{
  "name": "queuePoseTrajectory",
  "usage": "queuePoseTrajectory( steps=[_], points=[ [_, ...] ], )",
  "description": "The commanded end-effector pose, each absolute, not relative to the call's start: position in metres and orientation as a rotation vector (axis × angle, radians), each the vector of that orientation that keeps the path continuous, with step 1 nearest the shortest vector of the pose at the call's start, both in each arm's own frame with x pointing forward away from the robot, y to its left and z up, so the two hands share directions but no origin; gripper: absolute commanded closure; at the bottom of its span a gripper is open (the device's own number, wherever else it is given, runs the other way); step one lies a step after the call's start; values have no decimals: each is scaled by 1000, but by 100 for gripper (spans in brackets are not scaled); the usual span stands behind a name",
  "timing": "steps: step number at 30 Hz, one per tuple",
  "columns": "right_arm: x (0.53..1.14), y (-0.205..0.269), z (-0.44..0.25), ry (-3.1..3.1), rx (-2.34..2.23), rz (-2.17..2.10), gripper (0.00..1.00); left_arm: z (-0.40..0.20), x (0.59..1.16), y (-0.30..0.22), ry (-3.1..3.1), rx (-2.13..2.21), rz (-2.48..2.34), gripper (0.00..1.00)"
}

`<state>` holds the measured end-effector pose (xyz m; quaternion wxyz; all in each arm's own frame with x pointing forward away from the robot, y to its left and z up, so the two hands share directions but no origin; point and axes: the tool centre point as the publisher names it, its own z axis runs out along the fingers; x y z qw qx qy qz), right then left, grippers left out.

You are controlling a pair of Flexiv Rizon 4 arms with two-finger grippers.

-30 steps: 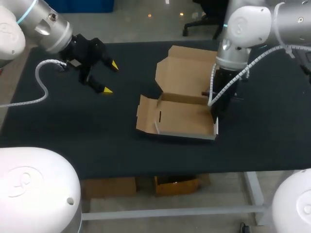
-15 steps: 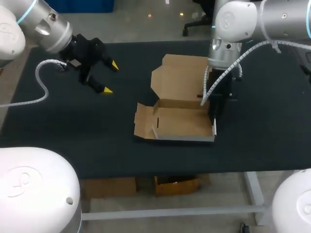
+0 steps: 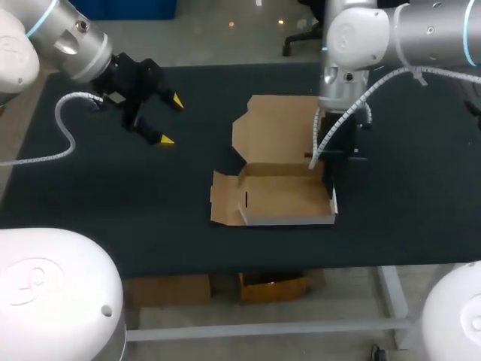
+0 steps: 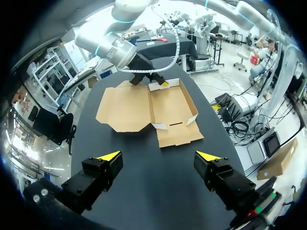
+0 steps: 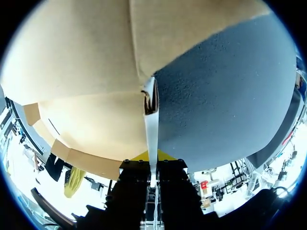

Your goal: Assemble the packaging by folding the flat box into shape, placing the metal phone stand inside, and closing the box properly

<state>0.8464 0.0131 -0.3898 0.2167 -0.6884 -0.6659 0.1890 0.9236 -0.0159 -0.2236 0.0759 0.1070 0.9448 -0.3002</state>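
Squarely, the box wall (image 5: 150, 120) sits pinched inside the right gripper (image 5: 151, 156).

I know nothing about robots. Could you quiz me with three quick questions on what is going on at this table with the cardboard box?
1. Fill in: the cardboard box has its lid ____ (open or shut).
2. True or false: the left fingers are holding the box.
3. What do the right fingers clamp? A: the box's side wall. B: the lid. C: nothing.

Key: 1 open. 2 false: they hang open, well apart from the box. 3 A.
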Motion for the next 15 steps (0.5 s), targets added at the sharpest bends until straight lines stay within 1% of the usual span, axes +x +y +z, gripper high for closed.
queuePoseTrajectory(
  steps=[1, 4, 5, 15],
  points=[
    [847, 14, -390, -1848, -1903, 536, 100, -223, 923, -16, 2835, 321, -895, 0],
    [846, 14, -393, -1849, -1899, 540, 100, -223, 923, -16, 2835, 321, -895, 0],
    [846, 14, -393, -1849, -1898, 542, 97, -223, 923, -16, 2835, 321, -895, 0],
    [844, 15, -397, -1852, -1937, 526, 100, -223, 923, -16, 2835, 321, -895, 0]
  ],
)
